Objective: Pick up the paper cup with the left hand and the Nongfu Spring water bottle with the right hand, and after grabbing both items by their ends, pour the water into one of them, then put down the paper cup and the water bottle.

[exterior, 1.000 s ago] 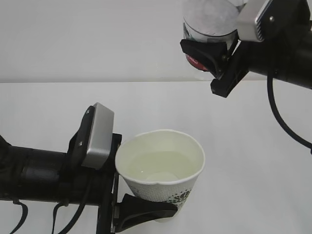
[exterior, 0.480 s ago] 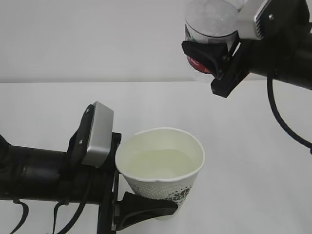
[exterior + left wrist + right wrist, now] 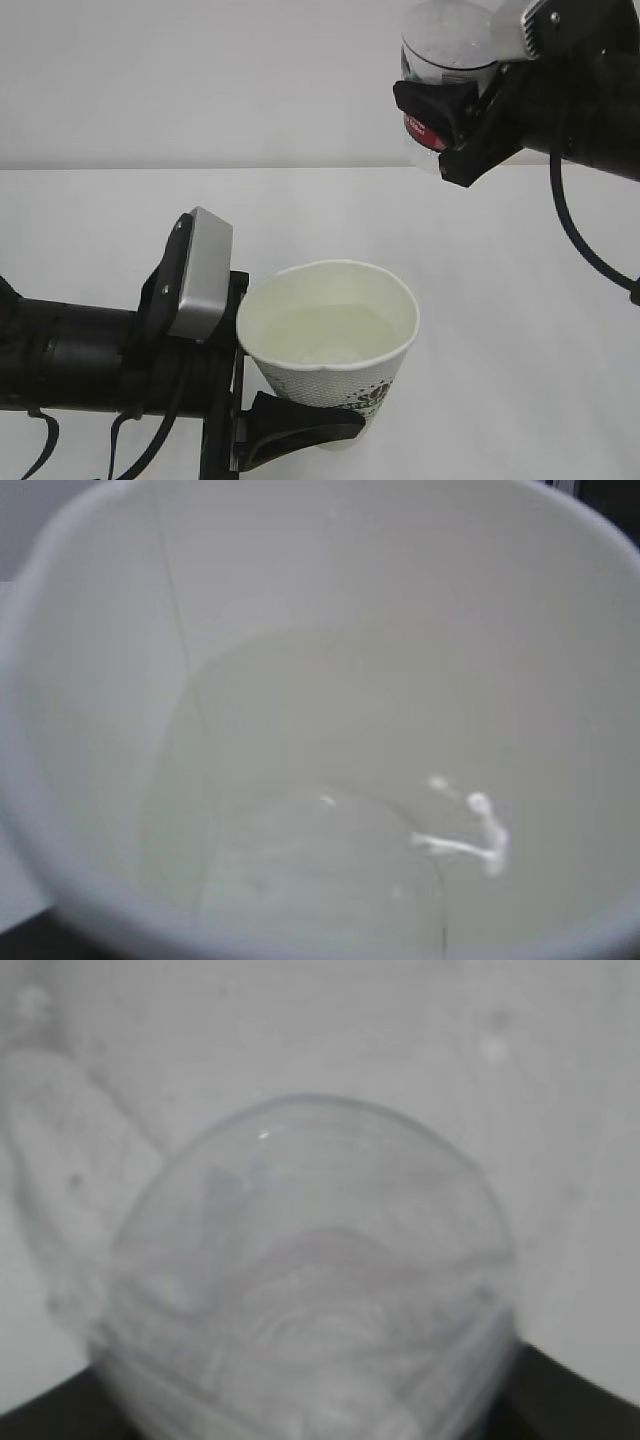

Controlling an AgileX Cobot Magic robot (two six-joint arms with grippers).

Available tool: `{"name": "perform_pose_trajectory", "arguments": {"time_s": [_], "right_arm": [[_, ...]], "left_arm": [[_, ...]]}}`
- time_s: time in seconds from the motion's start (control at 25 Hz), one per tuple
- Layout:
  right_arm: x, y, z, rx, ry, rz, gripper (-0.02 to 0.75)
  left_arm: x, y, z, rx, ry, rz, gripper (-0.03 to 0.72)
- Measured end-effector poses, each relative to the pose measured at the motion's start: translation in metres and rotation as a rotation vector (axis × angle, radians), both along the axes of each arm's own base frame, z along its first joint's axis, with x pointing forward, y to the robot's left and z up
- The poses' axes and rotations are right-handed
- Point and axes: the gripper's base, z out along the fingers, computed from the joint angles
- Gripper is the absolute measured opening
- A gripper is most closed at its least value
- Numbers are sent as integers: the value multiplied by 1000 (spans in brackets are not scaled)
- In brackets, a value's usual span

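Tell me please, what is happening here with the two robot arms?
The left hand holds the paper cup upright, its black fingers clamped low on the cup's side. The cup already has water pooled inside. The right hand holds the Nongfu Spring water bottle high up to the right, apart from the cup, with its bottom end toward the exterior camera. No stream is falling, so the pouring looks finished; both things are not yet put down.

bottle [image 3: 445, 70] up-right of cup [image 3: 335, 345]
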Motion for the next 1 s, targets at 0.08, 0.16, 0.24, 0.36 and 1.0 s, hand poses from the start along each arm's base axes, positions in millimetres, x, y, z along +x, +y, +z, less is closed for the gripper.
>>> {"name": "perform_pose_trajectory", "arguments": {"time_s": [0.08,0.16,0.24,0.36,1.0], "right_arm": [[1,-2,0,27,18,-26,430],[2,-3,-1,42,37,-50,430],[4,-4,-2,51,54,-66,430],[7,-5,-8,71,87,-89,430],[25,-8,-49,177,269,-222,430]], "left_arm": [[0,0,0,0,0,0,492],[0,0,0,0,0,0,492],[0,0,0,0,0,0,492],[0,0,0,0,0,0,492],[0,0,0,0,0,0,492]]}}
